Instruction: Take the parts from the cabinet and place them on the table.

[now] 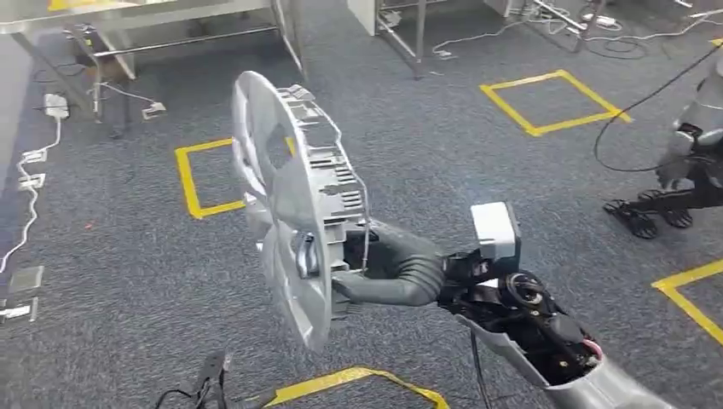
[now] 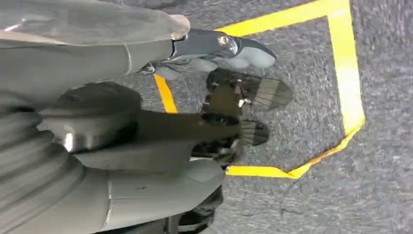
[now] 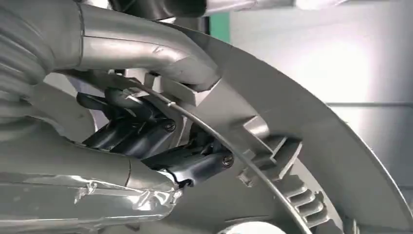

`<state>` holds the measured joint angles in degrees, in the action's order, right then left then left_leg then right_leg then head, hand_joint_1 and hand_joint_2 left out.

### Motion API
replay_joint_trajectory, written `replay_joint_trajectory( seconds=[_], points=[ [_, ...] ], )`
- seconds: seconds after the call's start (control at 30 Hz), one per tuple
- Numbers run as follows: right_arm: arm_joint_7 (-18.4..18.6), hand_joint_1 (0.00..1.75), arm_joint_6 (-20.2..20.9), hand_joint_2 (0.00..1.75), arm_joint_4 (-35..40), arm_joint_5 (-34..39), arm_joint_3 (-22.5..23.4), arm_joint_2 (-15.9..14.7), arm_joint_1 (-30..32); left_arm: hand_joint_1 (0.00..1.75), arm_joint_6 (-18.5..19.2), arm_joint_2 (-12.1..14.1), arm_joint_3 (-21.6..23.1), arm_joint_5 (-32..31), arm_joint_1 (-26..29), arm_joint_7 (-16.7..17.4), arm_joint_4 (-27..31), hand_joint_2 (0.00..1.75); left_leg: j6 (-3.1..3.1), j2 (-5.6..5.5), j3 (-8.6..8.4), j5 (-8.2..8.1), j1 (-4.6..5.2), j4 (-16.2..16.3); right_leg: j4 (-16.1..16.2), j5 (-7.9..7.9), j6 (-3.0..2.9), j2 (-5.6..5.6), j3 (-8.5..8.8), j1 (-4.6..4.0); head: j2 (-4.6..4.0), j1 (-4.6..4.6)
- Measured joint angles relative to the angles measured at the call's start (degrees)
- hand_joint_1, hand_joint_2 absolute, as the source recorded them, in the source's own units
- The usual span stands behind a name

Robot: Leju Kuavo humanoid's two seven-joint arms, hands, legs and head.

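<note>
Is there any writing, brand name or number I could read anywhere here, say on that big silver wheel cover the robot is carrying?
None can be read.
The wheel cover gripped by the right hand bears no legible mark.
The white box at the wrist is blank.
The yellow tape squares on the floor are outlines without lettering.
</note>
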<state>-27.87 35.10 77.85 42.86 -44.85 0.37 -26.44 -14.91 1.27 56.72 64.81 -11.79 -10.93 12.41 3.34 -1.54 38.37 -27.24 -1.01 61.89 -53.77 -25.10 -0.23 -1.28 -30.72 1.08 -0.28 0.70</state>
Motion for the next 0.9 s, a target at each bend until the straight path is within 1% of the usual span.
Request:
replay_joint_trajectory(
  seconds=[0.03, 0.07, 0.1, 0.13, 0.17, 0.2, 0.23, 0.27, 0.3, 0.33, 0.37, 0.4, 0.43, 0.47, 0.5, 0.53, 0.57, 0.6, 0.63, 0.67, 0.7, 0.73, 0.77, 0.8, 0.83, 0.87, 0.9],
  points=[
    [0.02, 1.75, -0.02, 1.75, 0.00, 0.00, 0.00, 0.00, 0.10, 0.00, 0.00, 0.02, 0.00, 0.00, -0.12, 0.00, 0.02, 1.75, 0.36, 0.81, 2.51, -2.14, -0.16, 5.04, 0.00, -0.07, -0.08, 0.98, 0.04, -0.10, 0.00, 0.06],
    [0.04, 1.75, -0.04, 1.75, -0.02, 0.00, -0.02, 0.00, 0.19, 0.00, 0.00, 0.02, 0.00, 0.00, -0.12, -0.02, 0.02, 1.75, 0.66, 1.03, 4.89, -3.70, -0.28, 9.65, -0.01, -0.16, -0.14, 2.08, 0.02, -0.10, 0.00, 0.13],
    [0.11, 1.75, -0.04, 1.75, -0.02, 0.00, -0.07, 0.00, 0.28, 0.00, 0.00, 0.02, 0.00, 0.00, -0.07, -0.02, 0.02, 1.75, 0.86, 1.08, 6.02, -3.85, -0.37, 11.69, -0.01, -0.23, -0.13, 2.95, 0.03, -0.11, 0.00, 0.35],
    [0.11, 1.75, -0.04, 1.75, -0.07, 0.00, -0.07, 0.00, 0.36, 0.00, 0.02, 0.00, 0.00, 0.00, 0.04, 0.00, 0.00, 1.75, 0.97, 1.12, 5.50, -2.56, -0.45, 10.43, -0.01, -0.32, -0.07, 3.85, 0.11, -0.10, 0.00, 0.55],
    [0.11, 1.75, -0.04, 1.75, -0.07, 0.00, -0.09, 0.00, 0.32, 0.00, 0.00, 0.07, 0.00, 0.02, 0.07, 0.00, 0.00, 1.75, 0.99, 1.31, 3.31, -0.32, -0.46, 6.44, -0.02, -0.45, 0.05, 4.65, 0.24, -0.07, 0.00, 0.72],
    [0.11, 1.75, -0.04, 1.75, -0.07, 0.00, -0.09, 0.00, 0.30, 0.00, 0.00, 0.15, 0.00, 0.02, 0.05, 0.00, 0.00, 1.75, 0.92, 1.94, 0.09, 2.28, -0.45, 0.50, -0.03, -0.62, 0.28, 5.39, 0.45, -0.02, 0.00, 0.96],
    [0.11, 1.75, -0.04, 1.75, -0.07, 0.00, -0.09, 0.00, 0.27, 0.00, 0.00, 0.22, 0.00, 0.00, -0.02, -0.02, 0.00, 1.75, 0.76, 4.17, -3.25, 4.35, -0.32, -5.29, -0.08, -0.83, 0.60, 6.00, 0.74, -0.11, 0.00, 1.24],
    [0.09, 1.75, -0.04, 1.75, -0.07, 0.00, -0.09, 0.00, 0.21, 0.00, 0.00, 0.17, 0.00, 0.00, -0.20, 0.00, 0.02, 1.75, 0.46, 7.24, -4.83, 4.25, 0.09, -8.40, -0.15, -1.09, 1.00, 6.50, 0.82, -0.66, 0.00, 1.70],
    [0.09, 1.75, -0.07, 1.75, -0.07, 0.00, -0.04, 0.00, 0.12, 0.00, 0.00, 0.20, 0.00, 0.02, -0.30, -0.02, 0.02, 1.75, -0.14, 6.22, -4.79, 4.65, 0.09, -8.38, -0.27, -1.25, 1.27, 6.78, 0.83, -0.86, 0.00, 1.70],
    [0.09, 1.75, -0.04, 1.75, -0.07, 0.00, -0.07, 0.00, 0.11, 0.00, 0.00, 0.24, 0.00, 0.00, -0.26, -0.02, 0.02, 1.75, -0.49, 5.45, -4.59, 4.51, 0.21, -8.26, -0.22, -1.32, 1.46, 7.33, 1.07, -0.94, 0.00, 1.00],
    [0.04, 1.75, 0.04, 1.75, -0.07, 0.00, -0.09, 0.00, 0.11, 0.00, 0.00, 0.26, 0.00, 0.00, -0.18, -0.02, 0.00, 1.75, -0.78, 4.86, -4.44, 4.43, 0.42, -8.15, -0.12, -1.42, 1.71, 7.99, 1.26, -0.90, 0.00, 0.81],
    [0.04, 1.75, 0.04, 1.75, -0.07, 0.00, -0.09, 0.02, 0.10, 0.00, 0.00, 0.28, 0.00, 0.00, -0.14, -0.02, 0.00, 1.75, -1.26, 4.15, -4.39, 4.53, 0.41, -8.25, -0.08, -1.57, 2.05, 8.71, 1.45, -0.84, 0.00, 0.87],
    [0.00, 1.75, 0.02, 1.75, -0.02, 0.00, -0.09, 0.02, 0.05, 0.00, 0.00, 0.22, 0.00, 0.00, -0.11, -0.02, 0.02, 1.75, -1.76, 3.36, -4.65, 4.77, -0.17, -8.58, -0.56, -2.29, 2.58, 7.42, 1.32, -0.40, 0.00, 0.72],
    [-0.02, 1.75, 0.02, 1.75, -0.04, -0.02, -0.09, 0.02, 0.10, 0.00, 0.00, 0.22, 0.00, 0.00, -0.21, 0.00, 0.02, 1.75, -2.09, 2.77, -4.62, 4.82, -0.19, -8.60, -2.72, -3.88, 2.65, 4.53, 0.61, -0.30, 0.00, 0.35],
    [-0.22, 1.75, 0.04, 1.75, -0.04, -0.02, -0.07, 0.02, 0.12, 0.00, -0.04, 0.22, 0.00, 0.00, -0.30, -0.02, 0.02, 1.75, -2.51, 2.22, -4.60, 4.84, -0.15, -8.60, -6.89, -6.33, 2.66, 2.81, -1.19, -0.22, 0.00, -0.09],
    [-0.31, 1.75, 0.02, 1.75, -0.07, -0.02, -0.07, 0.02, 0.16, 0.00, -0.04, 0.20, 0.00, 0.00, -0.32, -0.02, 0.02, 1.75, -2.63, 1.48, -4.58, 4.81, -0.08, -8.60, -12.42, -8.89, 2.70, 1.87, -3.75, -0.27, 0.00, -0.53],
    [-0.37, 1.75, 0.04, 1.75, -0.13, -0.07, -0.09, 0.02, 0.26, 0.00, -0.04, 0.11, 0.00, 0.00, -0.32, -0.02, 0.00, 1.75, -2.70, 0.65, -4.58, 4.81, 0.05, -8.57, -17.51, -10.79, 2.75, 1.49, -6.18, -0.28, 0.00, -0.75],
    [-0.39, 1.75, 0.04, 1.75, -0.24, -0.22, -0.09, 0.02, 0.43, 0.00, -0.04, 0.04, 0.00, 0.00, -0.27, -0.02, 0.02, 1.75, -2.70, -0.25, -4.59, 4.81, 0.14, -8.55, -20.52, -11.34, 2.73, 1.41, -7.77, -0.28, 0.00, -0.83],
    [-0.42, 1.75, 0.04, 1.75, -0.33, -0.22, -0.09, 0.02, 0.51, 0.00, -0.04, 0.04, 0.00, 0.00, -0.23, -0.02, 0.02, 1.75, -2.70, -1.23, -4.62, 4.81, 0.17, -8.49, -20.17, -10.12, 2.63, 1.40, -7.93, -0.30, 0.00, -0.85],
    [-0.39, 1.75, 0.11, 1.75, -0.35, -0.24, -0.09, 0.02, 0.49, 0.00, -0.04, 0.04, 0.00, 0.02, -0.23, -0.02, 0.02, 1.75, -2.69, -2.14, -4.63, 4.80, 0.16, -8.39, -17.19, -7.82, 2.47, 1.33, -6.78, -0.29, 0.00, -0.90],
    [-0.39, 1.75, 0.17, 1.75, -0.35, -0.37, -0.07, 0.02, 0.44, 0.00, -0.04, 0.04, 0.00, 0.02, -0.24, -0.02, 0.02, 1.75, -2.65, -3.05, -4.67, 4.78, 0.12, -8.25, -12.38, -4.91, 2.27, 1.07, -4.71, -0.26, 0.00, -0.96],
    [-0.42, 1.75, 0.26, 1.75, -0.35, -0.37, -0.04, 0.02, 0.39, 0.00, -0.04, -0.04, 0.00, 0.02, -0.28, -0.02, 0.02, 1.75, -2.53, -3.28, -4.71, 4.66, 0.09, -8.06, -6.51, -1.81, 2.04, 0.50, -2.17, -0.20, 0.00, -1.07],
    [-0.42, 1.75, 0.39, 1.75, -0.37, -0.37, -0.02, 0.02, 0.36, 0.00, -0.04, -0.09, 0.00, 0.04, -0.21, -0.02, 0.02, 1.75, -2.43, -3.92, -4.46, 4.60, 0.10, -8.03, -2.84, -1.04, 1.76, -0.38, -0.76, -0.12, 0.00, -1.29],
    [-0.35, 1.75, 0.48, 1.75, -0.39, -0.44, -0.04, 0.02, 0.31, 0.00, -0.04, -0.09, 0.00, 0.09, -0.21, -0.02, 0.02, 1.75, -2.11, -4.52, -4.01, 4.72, 0.44, -7.28, -1.61, -1.11, 1.70, -0.74, -0.54, -0.14, 0.00, -1.27],
    [-0.15, 1.75, 0.57, 1.75, -0.39, -0.57, -0.07, 0.02, 0.32, 0.00, -0.04, -0.07, 0.00, 0.09, -0.06, -0.02, 0.00, 1.75, -1.70, -4.63, -3.64, 4.97, 0.20, -7.60, -2.01, -1.20, 1.57, -0.68, -0.87, -0.24, 0.00, -1.14],
    [0.07, 1.75, 0.57, 1.75, -0.39, -0.59, -0.09, 0.02, 0.33, 0.00, -0.04, -0.07, 0.00, 0.09, 0.20, -0.02, 0.00, 1.75, -1.48, -4.71, -3.60, 5.00, 0.13, -7.69, -1.98, -1.17, 1.33, -0.63, -0.95, -0.49, 0.00, -1.07],
    [0.29, 1.75, 0.57, 1.75, -0.39, -0.57, -0.11, 0.02, 0.39, 0.00, -0.04, -0.02, 0.00, 0.09, 0.34, -0.02, 0.00, 1.75, -1.46, -4.65, -3.62, 4.59, 0.17, -7.38, -1.44, -1.08, 1.22, -0.69, -0.89, -0.23, 0.00, -1.07]
  ],
)
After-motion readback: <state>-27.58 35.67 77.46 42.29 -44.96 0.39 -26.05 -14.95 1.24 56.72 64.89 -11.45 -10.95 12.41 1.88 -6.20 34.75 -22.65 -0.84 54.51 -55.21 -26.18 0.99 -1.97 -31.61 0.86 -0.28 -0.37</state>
